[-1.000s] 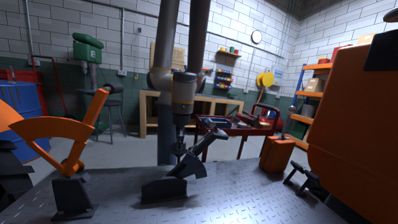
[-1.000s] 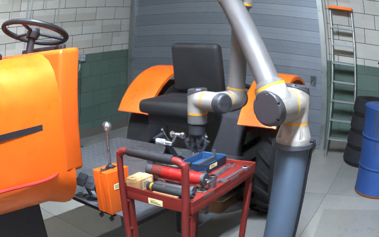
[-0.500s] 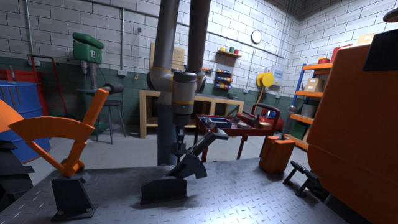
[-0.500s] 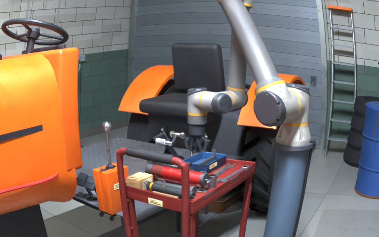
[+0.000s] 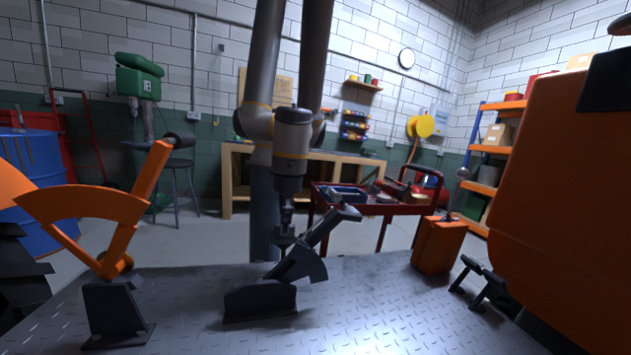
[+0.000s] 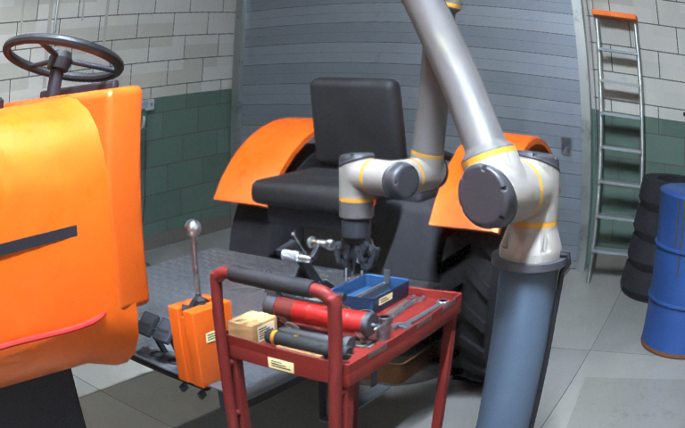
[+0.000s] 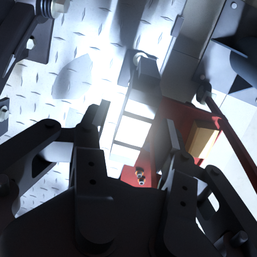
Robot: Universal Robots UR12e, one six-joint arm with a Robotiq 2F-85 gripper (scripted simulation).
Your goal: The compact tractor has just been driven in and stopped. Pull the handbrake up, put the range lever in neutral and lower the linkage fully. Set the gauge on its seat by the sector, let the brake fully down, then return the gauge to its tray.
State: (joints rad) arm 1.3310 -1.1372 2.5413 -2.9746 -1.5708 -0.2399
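Observation:
The gauge (image 7: pixel 131 125), a thin ladder-like strip, stands on its seat beside the handbrake sector (image 5: pixel 300 261), between my fingers. My gripper (image 5: pixel 285 235) (image 6: pixel 356 258) (image 7: pixel 135 128) hangs just behind the handbrake base; it is open and holds nothing. The black handbrake lever (image 5: pixel 331 222) slants up to the right. The range lever (image 5: pixel 456 195) (image 6: pixel 194 257) rises from an orange box (image 5: pixel 438 242), with a round silver knob on top. The orange linkage lever (image 5: pixel 150 170) stands over its quadrant (image 5: pixel 84 202) at the left. The blue gauge tray (image 6: pixel 371 291) sits on the red cart.
Behind the deck stand the red tool cart (image 6: pixel 343 328), a wooden bench (image 5: pixel 300 172) and the arm's grey pedestal (image 5: pixel 263 212). The orange hood (image 5: pixel 567 207) closes off the right. Pedals (image 5: pixel 480 283) sit low beside it. The seat (image 6: pixel 343 151) and fenders stand at the back of the deck.

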